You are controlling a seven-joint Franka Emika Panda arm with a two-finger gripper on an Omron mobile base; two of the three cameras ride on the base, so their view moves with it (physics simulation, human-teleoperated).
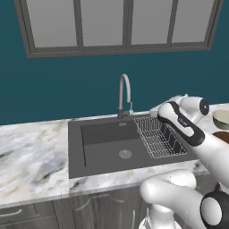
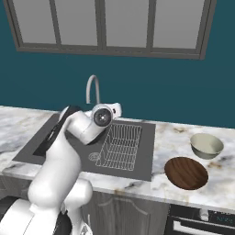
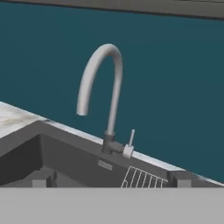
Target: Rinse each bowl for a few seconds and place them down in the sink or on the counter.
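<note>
Two bowls stand on the marble counter (image 2: 170, 136) right of the sink: a pale cream-green bowl (image 2: 206, 145) further back and a dark reddish-brown bowl (image 2: 186, 172) near the front edge. Both also peek in at the right edge of the left base view, the cream bowl (image 1: 221, 118) above the brown bowl (image 1: 222, 135). My gripper (image 3: 111, 178) is open and holds nothing. It hovers over the back of the dark grey sink (image 1: 103, 143) and faces the curved chrome faucet (image 3: 103, 83). The two fingertips (image 3: 41, 178) stand wide apart.
A wire dish rack (image 1: 156, 136) fills the right part of the basin, beside the round steel drain (image 1: 125, 154). A lever (image 3: 130, 141) sticks up at the faucet's base. A teal wall with a window rises behind. More counter (image 1: 31, 152) stretches to the left.
</note>
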